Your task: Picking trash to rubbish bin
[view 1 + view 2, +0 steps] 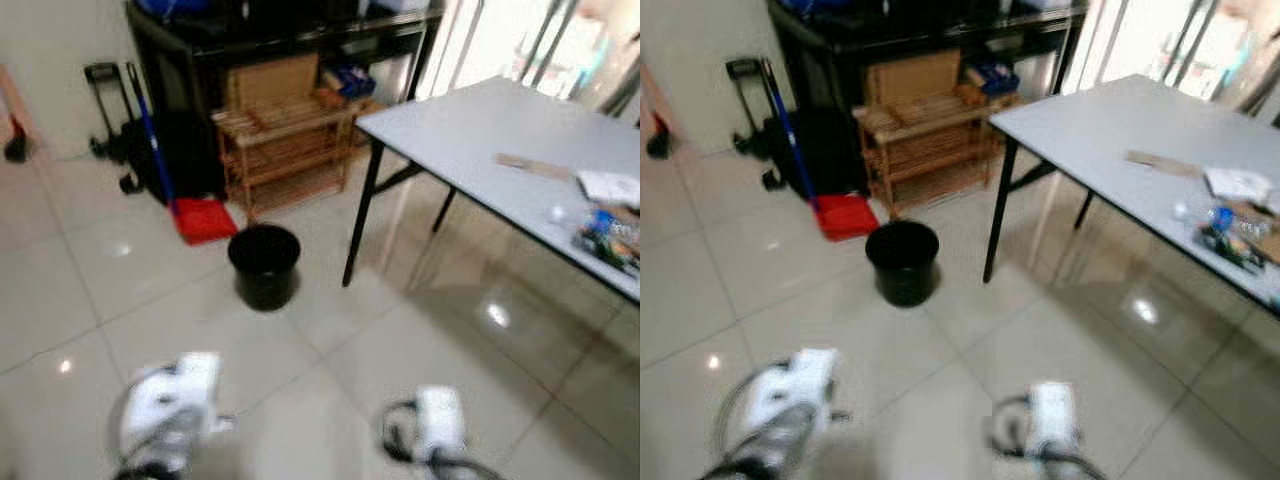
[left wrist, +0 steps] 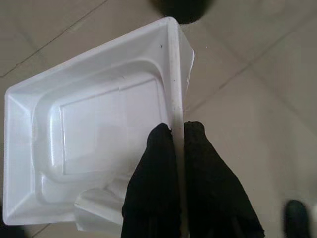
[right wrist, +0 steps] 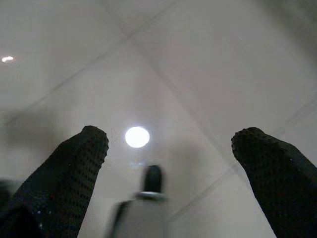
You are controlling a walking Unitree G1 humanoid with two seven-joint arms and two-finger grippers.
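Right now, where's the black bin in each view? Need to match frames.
Left eye view: black bin on the floor, centre-left, beside the red dustpan.
Right eye view: same spot, by the table leg.
Left wrist view: a dark shape past the white tray, possibly the bin.
Right wrist view: none.
Shared landmark: red dustpan.

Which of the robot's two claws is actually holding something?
The left gripper: its black fingers are pinched shut on the rim of a white plastic tray. The right gripper is spread open over bare floor tiles.
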